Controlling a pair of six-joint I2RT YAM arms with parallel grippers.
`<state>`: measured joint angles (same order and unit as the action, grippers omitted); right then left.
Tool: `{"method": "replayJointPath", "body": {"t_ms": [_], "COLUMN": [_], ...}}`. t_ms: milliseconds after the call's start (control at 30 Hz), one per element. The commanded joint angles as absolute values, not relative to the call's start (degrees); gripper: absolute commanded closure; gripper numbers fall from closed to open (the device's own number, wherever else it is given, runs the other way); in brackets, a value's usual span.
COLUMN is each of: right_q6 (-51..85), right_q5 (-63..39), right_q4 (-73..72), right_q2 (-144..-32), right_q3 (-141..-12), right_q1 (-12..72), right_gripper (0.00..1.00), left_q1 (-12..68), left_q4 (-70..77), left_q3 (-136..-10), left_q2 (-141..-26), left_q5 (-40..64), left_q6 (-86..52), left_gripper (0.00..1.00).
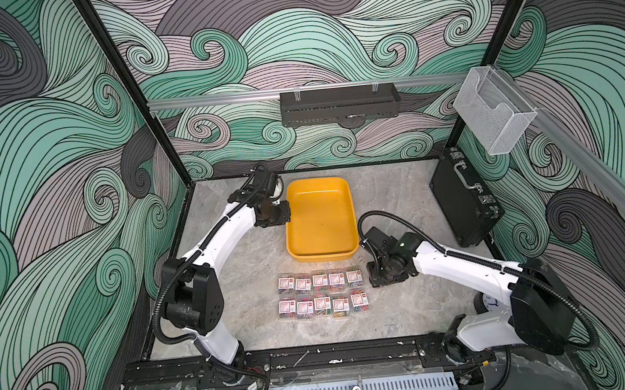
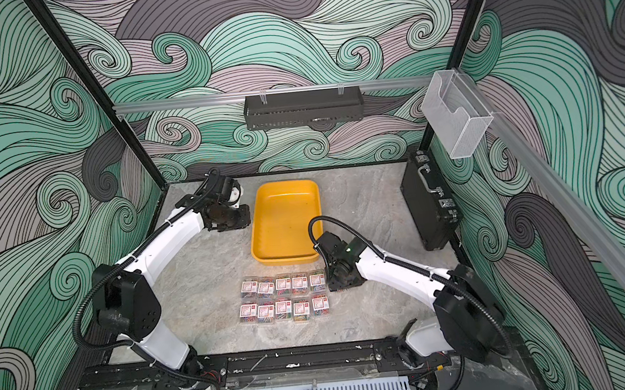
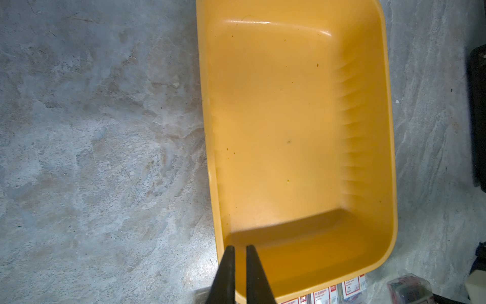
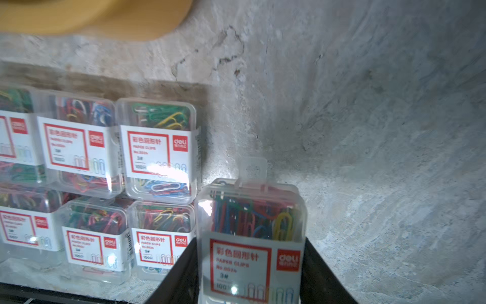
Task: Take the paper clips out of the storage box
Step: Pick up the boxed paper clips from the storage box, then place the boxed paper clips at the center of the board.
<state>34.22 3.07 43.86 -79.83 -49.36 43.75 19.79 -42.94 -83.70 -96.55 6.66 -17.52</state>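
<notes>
The tray (image 1: 321, 218) was empty; 10 boxes (image 1: 320, 281) sat on the counter (image 1: 250, 299). The right jaws clamped an 11th box (image 4: 251, 237), best set flush beside the row. The left jaws were together.

Bare table (image 1: 252, 319) flanks the paper clips (image 1: 322, 292); storage box (image 1: 324, 257) stands behind.

my worktop (image 1: 255, 301): grey marbled slab. on it: yellow storage box (image 1: 325, 258), paper clips (image 1: 319, 282) in two rows of five just in front, black briefcase (image 1: 460, 205) upright, right side.
</notes>
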Motion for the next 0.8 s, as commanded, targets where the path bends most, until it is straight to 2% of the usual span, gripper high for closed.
{"method": "replayJointPath", "body": {"t_ms": [0,767], "right_q6": [38.1,39.6], "right_q5": [2.1,-0.7], "right_q4": [37.9,33.3], "right_q2": [-79.7,-83.4], "right_q3": [-47.7,-44.4], "right_q1": [44.4,44.6], "right_gripper": [0.49,0.47], "left_q1": [20.1,20.2], "left_q4": [-45.3,-46.0], "left_q3": [-86.3,-86.5], "left_q2": [-96.6,-96.6], "left_q5": [6.7,6.5], "left_q6": [-17.0,-16.9], "left_gripper": [0.89,0.89]}}
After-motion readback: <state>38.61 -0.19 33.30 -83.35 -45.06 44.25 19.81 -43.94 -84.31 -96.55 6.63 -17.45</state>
